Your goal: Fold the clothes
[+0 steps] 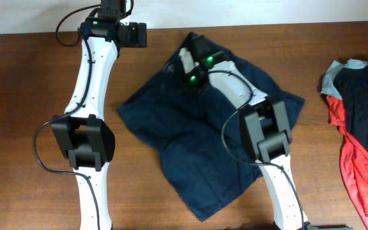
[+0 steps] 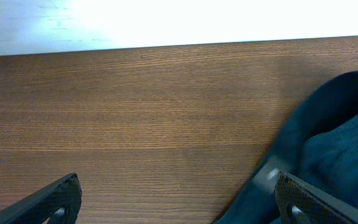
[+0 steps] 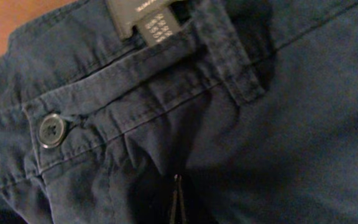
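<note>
Left tool [image 2: 182, 208]: spread wide and holding nothing. Its fingers [image 2: 55, 202] sit over bare surface [image 2: 135, 112], just left of the shorts [image 2: 334, 149].
Right tool [image 1: 193, 51]: low over the far end of the shorts, at the waistband. I cannot tell whether it is spread or pressed together, as its own camera catches only a thin dark sliver at the bottom edge.
Shorts: dark navy, lying creased and flat-ish on the surface between the two arms.
Right wrist view only: a dark button [image 3: 51, 130] on the waistband, a sewn label [image 3: 145, 18] above it and a belt loop [image 3: 232, 56] to its right.
Overhead view only: a heap of clothes [image 1: 360, 128] in red, navy and grey-blue, well to the right of the shorts.
</note>
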You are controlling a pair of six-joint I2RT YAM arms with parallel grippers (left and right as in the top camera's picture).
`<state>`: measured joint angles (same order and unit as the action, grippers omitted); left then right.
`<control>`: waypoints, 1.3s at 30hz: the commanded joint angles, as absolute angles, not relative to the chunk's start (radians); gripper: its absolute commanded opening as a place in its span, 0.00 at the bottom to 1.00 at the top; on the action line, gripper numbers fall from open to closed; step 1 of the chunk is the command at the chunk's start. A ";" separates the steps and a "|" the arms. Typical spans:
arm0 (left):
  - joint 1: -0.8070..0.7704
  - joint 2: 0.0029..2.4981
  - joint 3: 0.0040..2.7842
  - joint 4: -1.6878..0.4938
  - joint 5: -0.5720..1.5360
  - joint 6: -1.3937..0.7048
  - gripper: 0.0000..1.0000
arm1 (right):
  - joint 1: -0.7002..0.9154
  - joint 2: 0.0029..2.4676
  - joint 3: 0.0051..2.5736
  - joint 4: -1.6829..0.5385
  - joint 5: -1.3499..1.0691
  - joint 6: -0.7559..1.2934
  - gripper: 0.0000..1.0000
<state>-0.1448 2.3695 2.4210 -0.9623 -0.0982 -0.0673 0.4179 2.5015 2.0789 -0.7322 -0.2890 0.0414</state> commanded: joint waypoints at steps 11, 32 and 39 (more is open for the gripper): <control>-0.143 2.375 2.422 -0.963 -0.105 -0.051 0.99 | 0.387 2.510 2.306 -0.896 -0.304 -0.044 0.04; -0.143 2.375 2.422 -0.963 -0.104 -0.051 0.99 | 0.273 2.500 2.603 -1.699 -0.223 0.070 0.04; -0.143 2.375 2.422 -0.963 -0.105 -0.051 0.99 | 0.288 2.344 2.426 -1.699 -0.274 0.071 0.04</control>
